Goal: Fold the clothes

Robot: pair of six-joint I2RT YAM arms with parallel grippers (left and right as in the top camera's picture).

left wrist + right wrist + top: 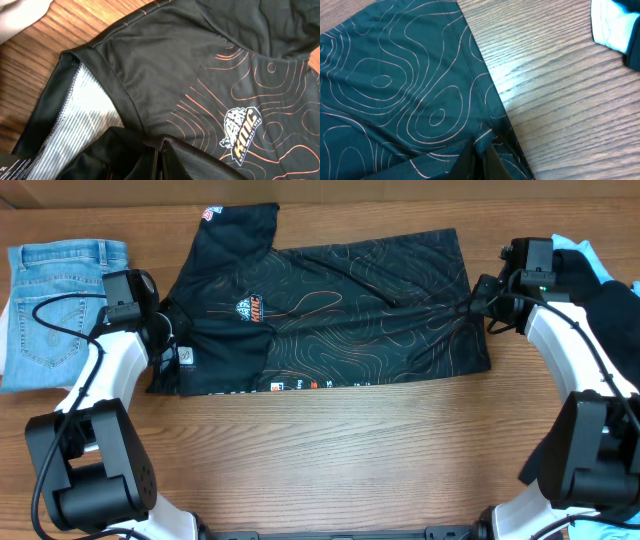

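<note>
Black short-sleeved jersey with orange contour lines lies sideways on the wooden table, one long side folded over. Left gripper is clamped on its shoulder, right gripper on its hem. Folding looks barely begun, most folds left.

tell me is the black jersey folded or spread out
Partly folded: the jersey lies long across the table, its near side folded over, chest logo up, the left pincer and right pincer each shut on an end.

A brown wood-grain table fills every view, evenly lit, with a soft sheen along its grain.
</note>
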